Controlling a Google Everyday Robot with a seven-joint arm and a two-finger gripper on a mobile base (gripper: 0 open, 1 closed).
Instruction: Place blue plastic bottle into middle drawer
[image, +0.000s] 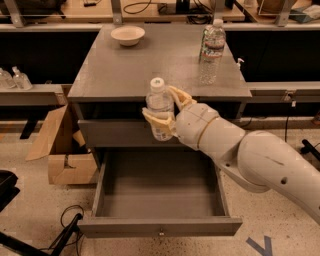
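The blue plastic bottle (159, 107), small and clear with a white cap, is upright in my gripper (164, 107). The gripper's pale fingers (156, 118) are shut around the bottle's middle, hiding most of its label. It hangs in the air in front of the cabinet's upper knobbed drawer, above the back part of the middle drawer (160, 192). The middle drawer is pulled wide open and its grey inside is bare. My white arm comes in from the lower right.
On the grey cabinet top (115, 70) stand a white bowl (128, 35) at the back left and a taller clear bottle with a green label (211, 50) at the right. A cardboard box (62, 145) sits on the floor at left. Cables lie at lower left.
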